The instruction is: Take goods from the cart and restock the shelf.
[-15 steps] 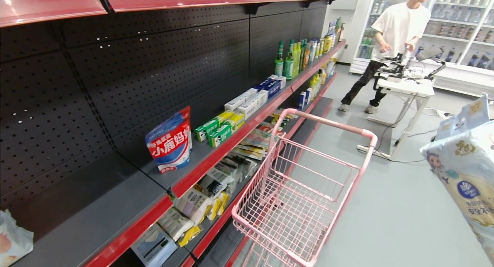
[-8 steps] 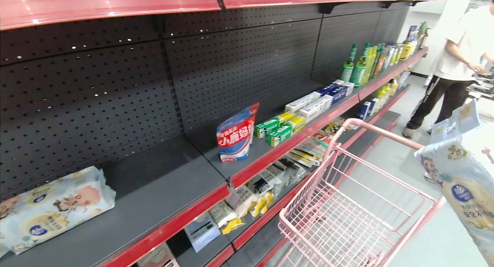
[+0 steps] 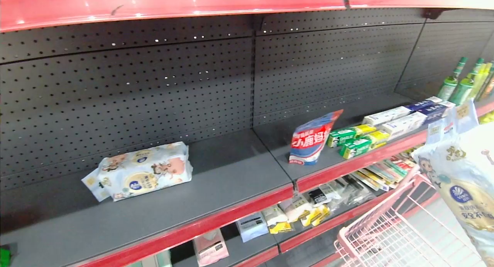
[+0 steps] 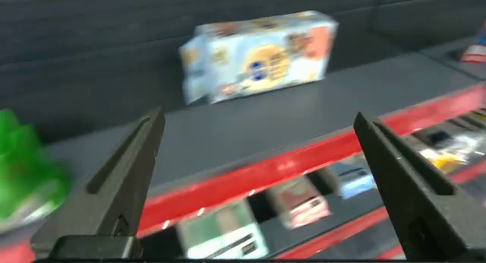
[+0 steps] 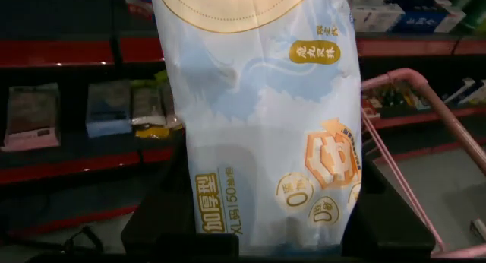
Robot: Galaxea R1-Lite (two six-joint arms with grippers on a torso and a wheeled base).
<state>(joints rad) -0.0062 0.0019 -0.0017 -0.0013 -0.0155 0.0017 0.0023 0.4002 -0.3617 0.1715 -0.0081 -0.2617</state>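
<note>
A pale blue cartoon-printed pack (image 3: 461, 182) hangs upright at the right edge of the head view, above the pink cart (image 3: 386, 240). My right gripper (image 5: 266, 225) is shut on this pack (image 5: 258, 118), one dark finger on each side of it. A matching pack (image 3: 139, 170) lies flat on the grey shelf board (image 3: 224, 182), towards its left. My left gripper (image 4: 258, 118) is open with nothing between its fingers, in front of the shelf's red edge, and that lying pack (image 4: 258, 54) is beyond it.
A red and blue pouch (image 3: 312, 139) stands on the neighbouring board, with toothpaste boxes (image 3: 355, 139) and green bottles (image 3: 459, 81) further right. Small goods fill the lower shelf (image 3: 293, 213). Something green (image 4: 23, 172) sits at the shelf's far left. Bare board lies between pack and pouch.
The head view has swung left along the shelf, so the cart and the room slid out right and the lying pack came into view. The held pack stays at the right edge.
</note>
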